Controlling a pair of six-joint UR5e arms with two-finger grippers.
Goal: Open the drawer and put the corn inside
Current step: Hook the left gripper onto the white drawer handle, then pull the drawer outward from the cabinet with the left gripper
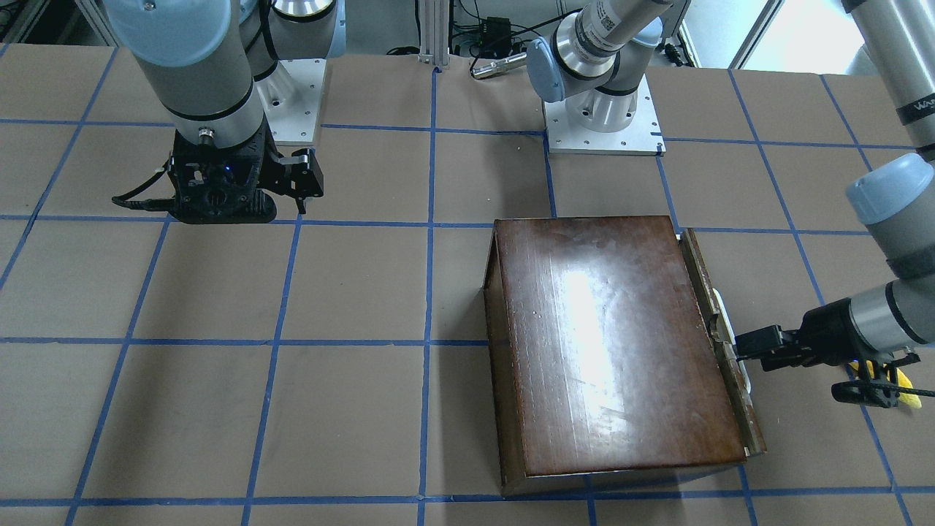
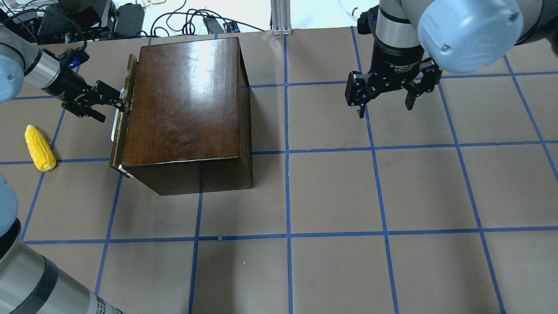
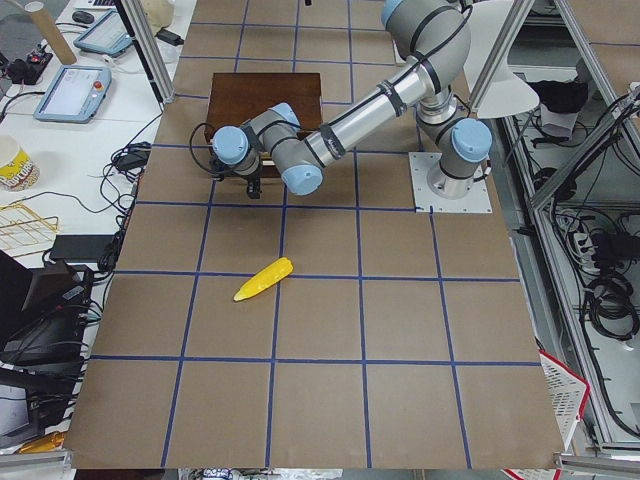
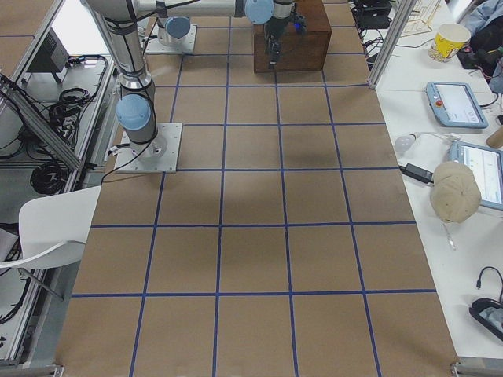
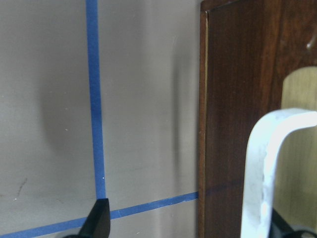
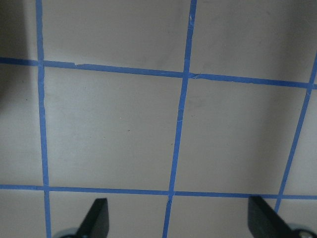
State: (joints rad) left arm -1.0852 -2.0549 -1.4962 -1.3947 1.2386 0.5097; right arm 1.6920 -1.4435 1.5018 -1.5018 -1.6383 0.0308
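Observation:
The glossy dark-brown box point(image 2: 187, 100) stands on the table's left half. Its drawer point(image 2: 123, 122) has a worn front panel facing left with a white handle point(image 2: 115, 124), and sits almost flush with the box. My left gripper point(image 2: 114, 102) is open at the handle; in the left wrist view the handle point(image 5: 267, 163) lies between the fingers, one fingertip point(image 5: 100, 218) at lower left. The yellow corn point(image 2: 39, 148) lies on the table left of the drawer, apart from the gripper. My right gripper point(image 2: 386, 102) is open and empty, hovering over the right half.
The table is brown paper with a blue tape grid point(image 2: 287, 152). Cables and gear point(image 2: 122, 17) lie beyond the far edge behind the box. The arm bases point(image 1: 603, 124) are bolted at the robot's side. In the front view the corn point(image 1: 906, 383) is partly hidden behind the left wrist.

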